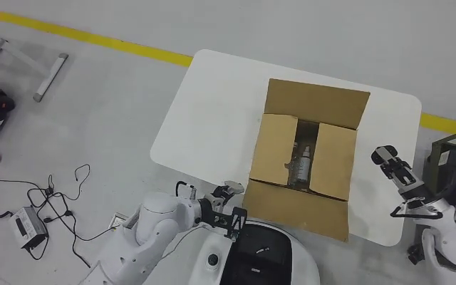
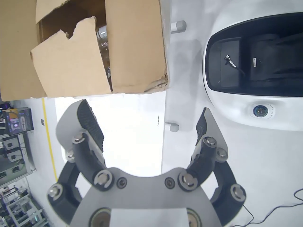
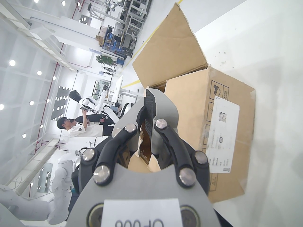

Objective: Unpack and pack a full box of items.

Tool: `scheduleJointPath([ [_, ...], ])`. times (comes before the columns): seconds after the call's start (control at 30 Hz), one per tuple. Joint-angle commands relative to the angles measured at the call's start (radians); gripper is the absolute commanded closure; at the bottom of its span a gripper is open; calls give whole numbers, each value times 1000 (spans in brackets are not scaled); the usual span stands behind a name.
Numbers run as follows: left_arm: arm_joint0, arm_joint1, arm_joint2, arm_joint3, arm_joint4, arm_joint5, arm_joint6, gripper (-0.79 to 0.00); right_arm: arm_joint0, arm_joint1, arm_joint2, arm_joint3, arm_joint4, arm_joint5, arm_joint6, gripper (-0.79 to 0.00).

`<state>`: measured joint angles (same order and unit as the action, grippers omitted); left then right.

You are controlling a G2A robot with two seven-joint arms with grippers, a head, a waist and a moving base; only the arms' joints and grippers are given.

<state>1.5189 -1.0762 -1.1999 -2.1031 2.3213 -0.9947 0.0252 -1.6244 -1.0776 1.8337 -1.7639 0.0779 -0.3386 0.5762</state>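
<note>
Top view: box (image 1: pixel 274 149) sits at table's (image 1: pixel 206 121) near edge.

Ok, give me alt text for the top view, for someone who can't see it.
A cardboard box sits on a white table, its two inner flaps half folded in, with what looks like a bottle in the gap between them. The open left gripper is by one near corner; the shut right gripper is beside the opposite side.
</note>
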Motion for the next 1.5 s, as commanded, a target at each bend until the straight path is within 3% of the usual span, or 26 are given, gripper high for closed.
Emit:
scheduleJointPath([
  [0.0,-19,4,52,16,96,1,1,-785,-1,0,1,3,1,1,0,0],
  [0.1,-53,5,106,63,146,56,30,-785,-2,1,3,7,3,2,-1,0],
  [0.4,-128,2,168,138,175,145,84,-785,-3,1,1,14,7,10,-8,0],
  [0.43,-137,2,174,144,177,152,89,-751,-2,1,1,16,6,11,-10,0],
  [0.47,-147,1,182,150,180,156,93,-662,-2,1,-1,18,4,13,-11,0],
  [0.5,-156,0,188,155,181,159,97,-474,-1,1,-2,21,3,15,-13,0],
  [0.53,-166,0,196,162,185,161,100,-357,0,1,-3,24,1,16,-16,0],
  [0.6,-187,-3,211,175,189,171,107,-219,4,1,-6,35,-7,20,-21,0],
  [0.63,-193,-3,215,180,191,172,108,-194,5,1,-6,38,-9,21,-22,0],
  [0.7,-207,-5,224,189,190,177,109,0,9,1,-8,52,-22,25,-29,0],
  [1.2,-233,-7,184,164,13,186,157,0,81,12,42,211,-64,61,-44,0],
  [1.23,-237,-7,183,157,1,185,155,-40,90,14,44,227,-78,59,-43,0],
  [1.3,-244,-8,184,148,-14,179,148,-529,104,15,40,253,-84,51,-30,0],
  [1.33,-246,-9,183,150,-29,179,149,-594,109,16,35,265,-92,47,-19,0],
  [1.37,-249,-9,183,152,-36,177,145,-785,114,18,30,274,-105,43,-10,0],
  [1.47,-256,-11,188,163,-51,174,129,-785,132,17,7,299,-115,41,-8,0],
])
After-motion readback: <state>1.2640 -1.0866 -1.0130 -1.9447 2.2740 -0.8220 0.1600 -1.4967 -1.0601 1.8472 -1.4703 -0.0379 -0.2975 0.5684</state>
